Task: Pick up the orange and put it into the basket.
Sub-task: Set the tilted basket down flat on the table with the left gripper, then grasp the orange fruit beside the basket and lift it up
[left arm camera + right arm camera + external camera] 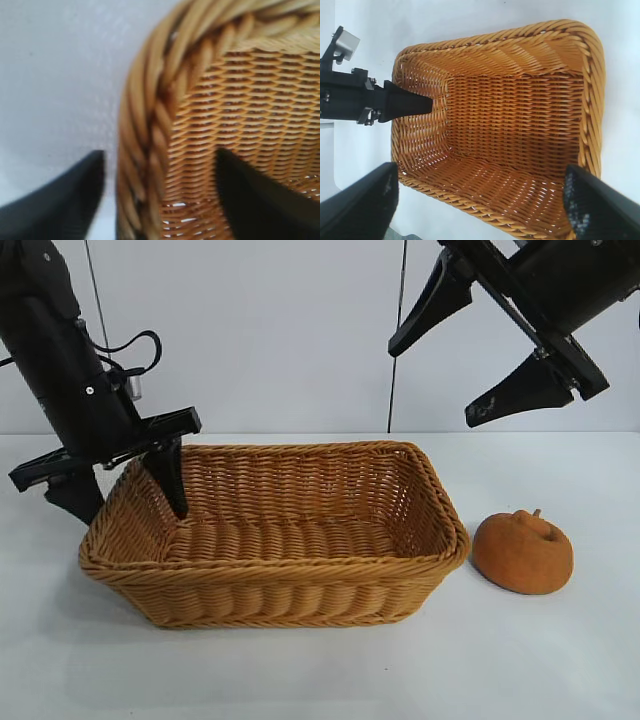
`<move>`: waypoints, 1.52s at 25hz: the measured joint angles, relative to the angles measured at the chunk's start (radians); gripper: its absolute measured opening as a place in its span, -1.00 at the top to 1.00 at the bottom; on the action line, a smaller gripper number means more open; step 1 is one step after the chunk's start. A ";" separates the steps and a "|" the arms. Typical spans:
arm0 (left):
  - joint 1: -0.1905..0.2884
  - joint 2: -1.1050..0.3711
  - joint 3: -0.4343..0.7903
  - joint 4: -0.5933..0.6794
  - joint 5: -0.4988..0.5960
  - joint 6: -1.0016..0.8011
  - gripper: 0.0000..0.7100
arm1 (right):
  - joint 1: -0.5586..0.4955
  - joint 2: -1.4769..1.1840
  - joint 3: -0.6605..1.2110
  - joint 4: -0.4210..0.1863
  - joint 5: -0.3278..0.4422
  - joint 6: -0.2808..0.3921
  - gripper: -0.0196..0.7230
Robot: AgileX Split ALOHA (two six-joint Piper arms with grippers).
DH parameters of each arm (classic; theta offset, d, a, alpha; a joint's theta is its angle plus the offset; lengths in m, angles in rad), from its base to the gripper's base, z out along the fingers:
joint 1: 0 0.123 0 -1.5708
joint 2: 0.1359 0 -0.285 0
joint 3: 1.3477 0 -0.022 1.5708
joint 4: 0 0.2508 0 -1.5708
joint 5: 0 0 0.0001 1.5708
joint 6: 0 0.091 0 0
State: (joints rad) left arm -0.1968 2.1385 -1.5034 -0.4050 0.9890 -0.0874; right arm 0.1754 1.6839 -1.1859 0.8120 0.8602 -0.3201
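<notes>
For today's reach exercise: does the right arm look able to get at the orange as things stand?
Probably yes. The right hand hangs open above the table; the orange sits uncovered beside the basket, nothing between them.

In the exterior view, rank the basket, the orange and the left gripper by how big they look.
1. basket, by far the largest.
2. left gripper, open, its fingers astride the basket's left rim.
3. orange, on the table right of the basket.

Gripper and orange look close; ranking unsure.
</notes>
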 joint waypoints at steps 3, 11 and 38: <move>0.000 -0.024 -0.005 0.010 0.010 0.001 -0.72 | 0.000 0.000 0.000 0.000 0.000 0.000 -0.70; 0.013 -0.159 -0.097 0.210 0.078 0.001 -0.76 | 0.000 0.000 0.000 0.001 0.000 0.000 -0.70; 0.201 -0.432 -0.137 0.356 0.224 0.063 -0.73 | 0.000 0.000 0.000 0.001 0.000 0.000 -0.70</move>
State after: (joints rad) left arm 0.0041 1.7063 -1.6402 -0.0489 1.2133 -0.0245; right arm 0.1754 1.6839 -1.1859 0.8133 0.8605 -0.3201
